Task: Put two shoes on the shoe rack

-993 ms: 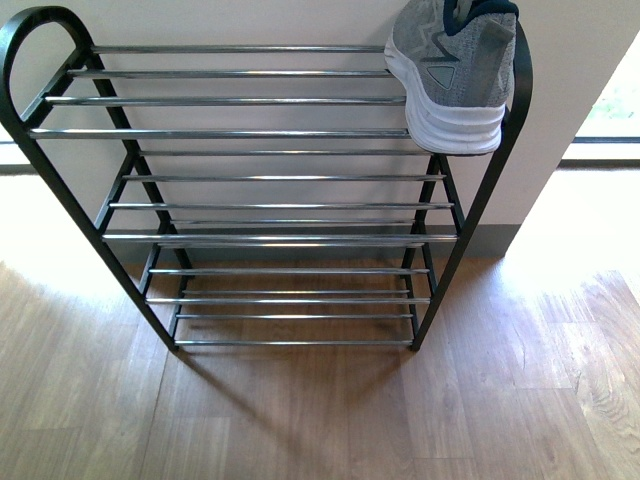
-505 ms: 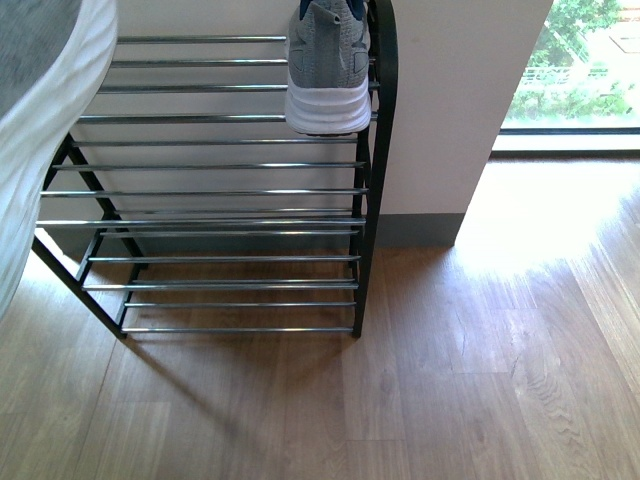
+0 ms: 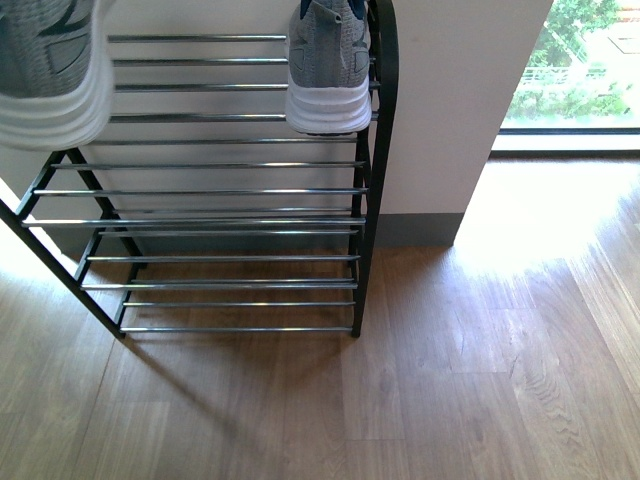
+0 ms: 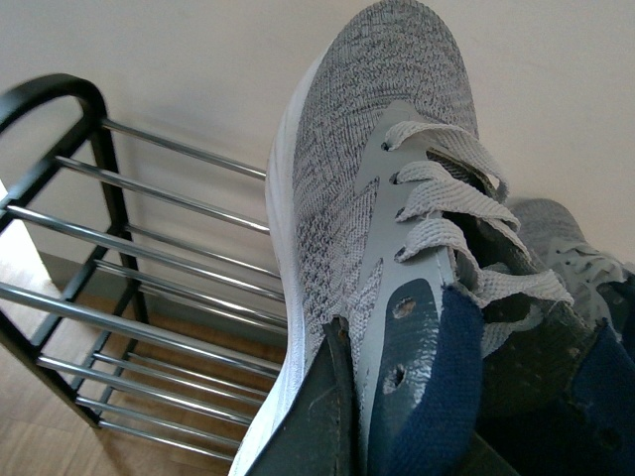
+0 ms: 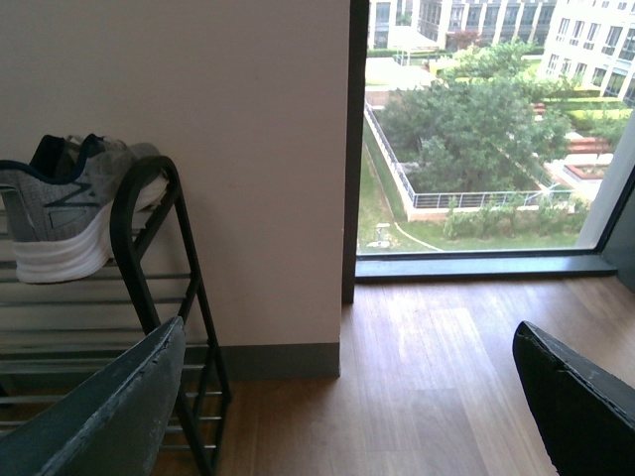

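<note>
Wood floor point(image 3: 450, 380) | shoe rack point(image 3: 240, 190) left half of frame | grey sneaker point(image 3: 328, 70) on top tier, right end | second sneaker point(image 3: 45, 75) upper left, clamped by left gripper point(image 4: 427, 397) | right gripper point(image 5: 342, 407) spread wide, empty

Scuffed, matte black, flat jaws
</note>
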Robot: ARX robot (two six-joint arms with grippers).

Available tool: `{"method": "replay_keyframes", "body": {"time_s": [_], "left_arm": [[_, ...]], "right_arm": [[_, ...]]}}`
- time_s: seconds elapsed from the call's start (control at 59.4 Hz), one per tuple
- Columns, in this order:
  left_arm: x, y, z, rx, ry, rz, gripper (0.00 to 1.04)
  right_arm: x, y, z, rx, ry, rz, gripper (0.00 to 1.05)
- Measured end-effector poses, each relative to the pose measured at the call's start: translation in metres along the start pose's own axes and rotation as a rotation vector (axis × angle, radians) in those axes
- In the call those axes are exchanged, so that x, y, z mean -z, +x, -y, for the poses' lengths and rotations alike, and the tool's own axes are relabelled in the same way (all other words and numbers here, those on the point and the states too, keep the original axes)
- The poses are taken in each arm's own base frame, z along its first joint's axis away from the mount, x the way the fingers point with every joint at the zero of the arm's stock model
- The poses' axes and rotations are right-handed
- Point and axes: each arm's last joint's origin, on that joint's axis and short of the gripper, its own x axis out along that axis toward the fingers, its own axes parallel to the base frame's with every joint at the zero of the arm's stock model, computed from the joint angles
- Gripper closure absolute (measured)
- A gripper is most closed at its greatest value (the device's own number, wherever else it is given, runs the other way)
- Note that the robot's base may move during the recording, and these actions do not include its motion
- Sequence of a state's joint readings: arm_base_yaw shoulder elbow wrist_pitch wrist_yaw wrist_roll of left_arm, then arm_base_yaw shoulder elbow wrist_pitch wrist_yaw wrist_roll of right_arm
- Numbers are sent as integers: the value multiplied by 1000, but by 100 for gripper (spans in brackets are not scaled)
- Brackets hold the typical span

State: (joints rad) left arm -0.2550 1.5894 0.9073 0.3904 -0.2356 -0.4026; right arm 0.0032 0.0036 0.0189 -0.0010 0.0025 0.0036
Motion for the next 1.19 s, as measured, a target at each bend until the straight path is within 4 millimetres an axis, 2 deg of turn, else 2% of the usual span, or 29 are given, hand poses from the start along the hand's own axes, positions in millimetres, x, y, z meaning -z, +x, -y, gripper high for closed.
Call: {"method": "replay_keyframes", "body": {"time_s": [0.151, 0.269, 0.555, 0.69, 0.875, 1.01, 1.127, 1.195], "left_arm": [[20, 24, 21, 40, 2, -76, 103], [36, 49, 26, 39, -8, -140, 103], [47, 102, 39, 24, -47, -172, 103], [50, 118, 43, 14, -94, -198, 103], [48, 127, 52, 27, -138, -194, 103], [50, 135, 50, 12, -184, -223, 103], [49, 137, 48, 52, -234, -260, 77], [49, 137, 48, 62, -243, -257, 66]], "right_arm": [[0, 0, 0, 0, 0, 0, 9], [0, 0, 0, 0, 0, 0, 9], [0, 0, 0, 0, 0, 0, 9], [0, 0, 0, 0, 0, 0, 9], [0, 0, 0, 0, 0, 0, 9], [0, 0, 0, 0, 0, 0, 9], [0, 0, 0, 0, 0, 0, 9], [0, 0, 0, 0, 0, 0, 9]]}}
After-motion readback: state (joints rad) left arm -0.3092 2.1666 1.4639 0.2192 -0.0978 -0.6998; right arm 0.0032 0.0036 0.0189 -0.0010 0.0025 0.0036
